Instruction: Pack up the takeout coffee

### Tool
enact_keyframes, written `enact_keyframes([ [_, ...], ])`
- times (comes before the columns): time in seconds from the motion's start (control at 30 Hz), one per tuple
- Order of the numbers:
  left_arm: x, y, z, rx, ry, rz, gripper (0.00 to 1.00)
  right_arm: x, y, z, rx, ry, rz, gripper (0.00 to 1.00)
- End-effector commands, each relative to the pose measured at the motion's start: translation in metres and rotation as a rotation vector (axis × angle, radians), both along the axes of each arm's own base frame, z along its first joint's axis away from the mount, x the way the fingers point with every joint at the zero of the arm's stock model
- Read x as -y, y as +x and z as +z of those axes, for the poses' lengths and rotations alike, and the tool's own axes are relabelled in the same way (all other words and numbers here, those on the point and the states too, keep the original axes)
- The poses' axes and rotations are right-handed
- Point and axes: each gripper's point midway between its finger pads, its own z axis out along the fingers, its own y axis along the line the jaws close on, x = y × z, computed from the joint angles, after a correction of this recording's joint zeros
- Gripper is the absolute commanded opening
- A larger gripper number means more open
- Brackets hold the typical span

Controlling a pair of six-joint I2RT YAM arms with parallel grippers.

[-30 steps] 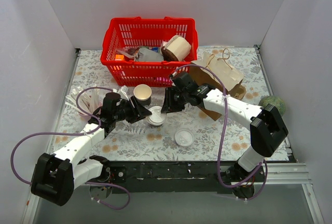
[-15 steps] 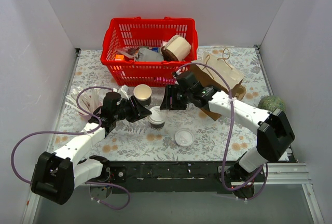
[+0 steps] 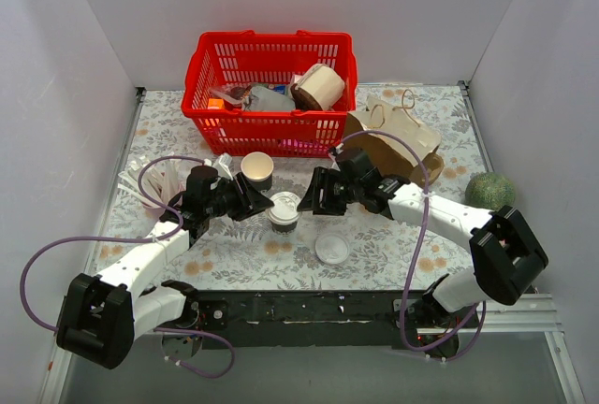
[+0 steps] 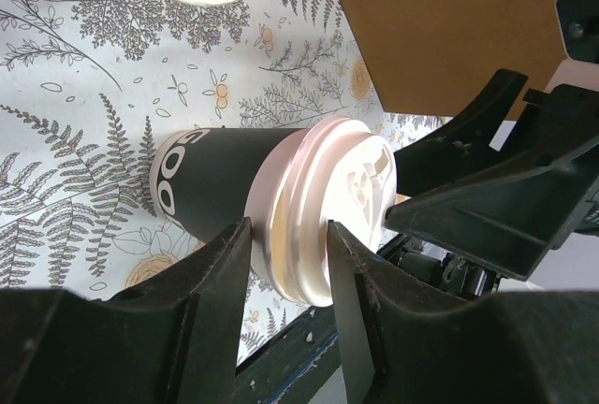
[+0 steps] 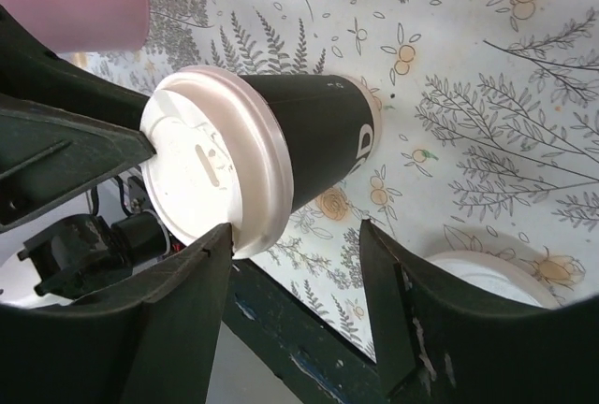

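We have the small dark paper cup with its white plastic lid (image 3: pixel 284 209) upright on the floral table (image 3: pixel 384 250). Our left gripper (image 3: pixel 269 206) is clamped on its lid, and the right gripper (image 3: pixel 309 202) is spread loose beside it. The lidding looks done, but the cup is not yet in the brown paper bag (image 3: pixel 398 137), where we judge it belongs.

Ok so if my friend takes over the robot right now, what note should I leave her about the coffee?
Left gripper: shut on the takeout coffee, fingers pinching it at the lid's edge. The cup is upright, in front of the red basket.
Right gripper: open, close by the cup's right side.
Done: the white lid is on the cup.
Left: the cup is not packed yet. The brown paper bag lies at the back right and is probably where it goes.
Leave alone: the lidless cup and the loose lid.
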Motion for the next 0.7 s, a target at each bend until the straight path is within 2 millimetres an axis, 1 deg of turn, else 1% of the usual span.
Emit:
enact_keyframes([
  [0.0,0.003,-0.002,0.007,0.021,-0.010,-0.028,0.37,-0.017,0.008,0.035,0.061,0.169,-0.014,0.64],
  [0.2,0.003,-0.004,0.007,0.022,-0.019,-0.034,0.39,-0.025,0.001,0.026,-0.006,0.188,0.021,0.64],
  [0.4,0.004,-0.005,0.008,0.025,-0.021,-0.037,0.39,-0.028,0.002,0.039,0.018,0.225,0.030,0.64],
  [0.53,0.003,-0.006,0.007,0.022,-0.022,-0.036,0.39,-0.026,0.004,0.046,0.048,0.234,0.018,0.63],
  [0.6,0.004,-0.007,0.007,0.022,-0.022,-0.038,0.38,-0.023,0.004,0.045,0.059,0.225,0.011,0.63],
  [0.67,0.003,-0.007,0.006,0.021,-0.022,-0.036,0.38,-0.018,0.006,0.039,0.054,0.183,-0.008,0.63],
])
